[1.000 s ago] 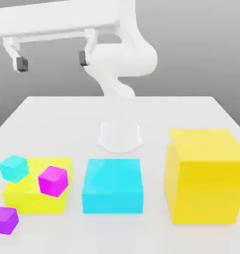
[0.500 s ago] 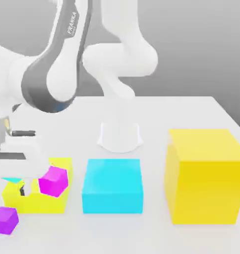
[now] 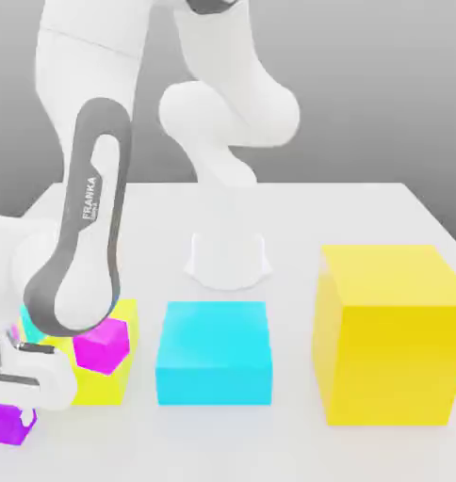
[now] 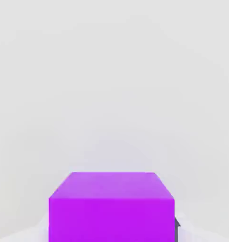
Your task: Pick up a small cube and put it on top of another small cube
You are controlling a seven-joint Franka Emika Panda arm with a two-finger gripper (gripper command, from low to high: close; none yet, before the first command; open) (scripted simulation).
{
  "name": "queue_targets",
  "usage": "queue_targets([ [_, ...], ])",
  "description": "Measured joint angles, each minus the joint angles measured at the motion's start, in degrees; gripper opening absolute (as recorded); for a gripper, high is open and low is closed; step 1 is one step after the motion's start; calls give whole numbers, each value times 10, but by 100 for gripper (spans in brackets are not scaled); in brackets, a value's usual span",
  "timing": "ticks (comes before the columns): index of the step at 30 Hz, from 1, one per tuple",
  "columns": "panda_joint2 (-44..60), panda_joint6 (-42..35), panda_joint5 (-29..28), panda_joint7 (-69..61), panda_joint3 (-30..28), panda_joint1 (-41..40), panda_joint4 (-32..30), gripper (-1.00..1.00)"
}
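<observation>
The small violet cube (image 3: 6,425) sits on the white table at the front of the exterior view's left. My gripper (image 3: 11,409) has come down over it and is shut on it. In the hand view the violet cube (image 4: 111,205) sits between my fingers, with one dark finger pad (image 4: 177,229) against its side. The small cyan cube (image 3: 26,327) lies behind my hand on the exterior view's left; the arm's lower link hides most of it.
A magenta cube (image 3: 102,344) rests on a flat yellow block (image 3: 107,381) beside my hand. To their right in the exterior view stand a larger cyan block (image 3: 213,353) and a big yellow cube (image 3: 392,334). The robot's base (image 3: 228,259) stands behind.
The arm swung down from high above to the violet cube at the front left. The fingers, open a moment ago, have shut on it. The arm now covers most of the small cyan cube.
</observation>
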Motion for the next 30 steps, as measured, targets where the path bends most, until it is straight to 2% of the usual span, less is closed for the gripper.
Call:
queue_targets([
  [4,-74,-52,-58,43,-48,36,-21,-100],
  [11,-207,-124,-158,55,-102,48,-72,-100],
  [22,-410,-208,-332,71,-113,-13,-162,-100],
  [28,-335,-110,-285,26,-124,-4,-190,-100],
  [29,-325,-99,-278,21,-125,-3,-192,100],
  [30,-325,-99,-278,21,-125,-3,-192,100],
])
